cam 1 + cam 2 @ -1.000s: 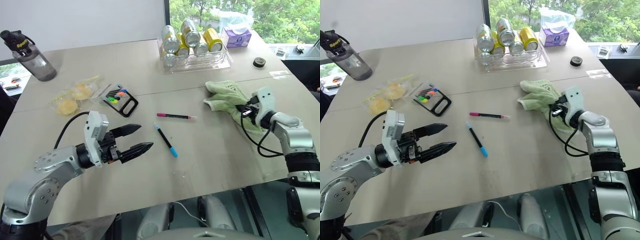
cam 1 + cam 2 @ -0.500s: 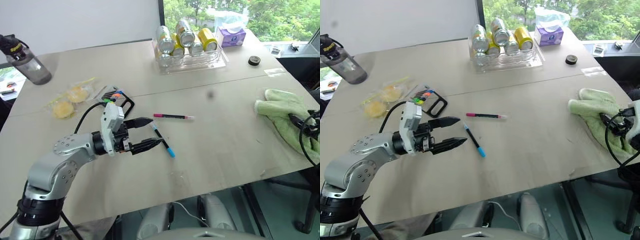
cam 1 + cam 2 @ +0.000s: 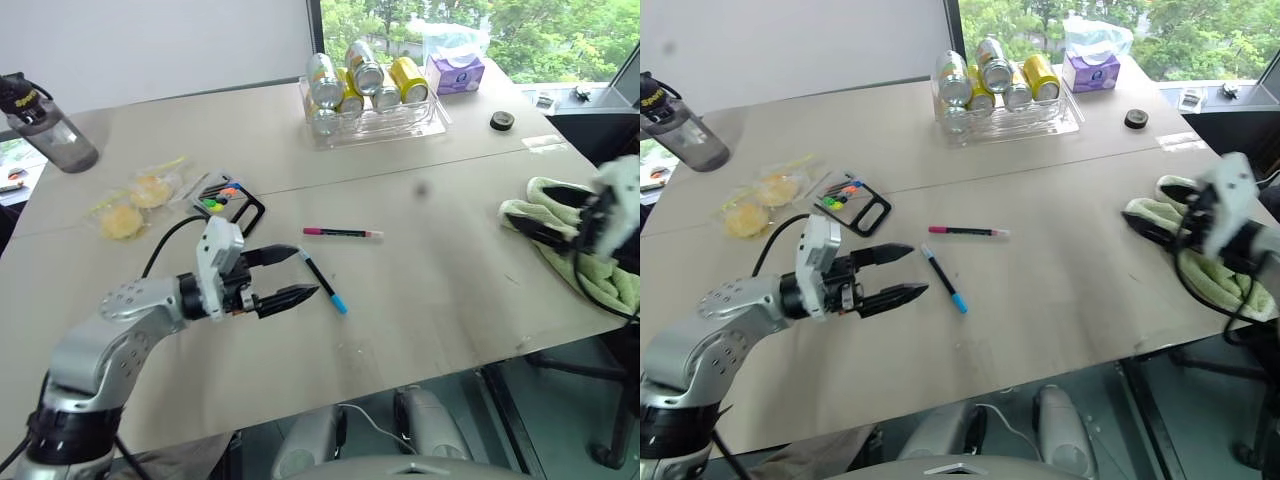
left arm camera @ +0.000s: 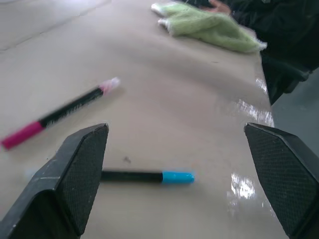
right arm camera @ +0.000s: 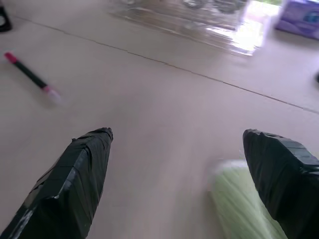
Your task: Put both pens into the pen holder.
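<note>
Two pens are seen lying flat on the table, near its middle. The pink-ended pen is laid roughly crosswise, and the blue-ended pen is set at a slant just in front of it, the two apart from each other. The pen holder, a flat black tray with green, orange and blue bits at one end, is placed further back and to the left, well apart from both pens.

The left gripper is held low over the table with its fingers spread wide and nothing gripped; the near end of the blue-ended pen is found just beside the fingertips, though contact cannot be told. In the left wrist view the blue-ended pen is framed between the two fingers.

The right gripper is held above a green cloth at the table's right edge, its fingers opened wide and empty. A clear tray of drink cans is set at the far side.
</note>
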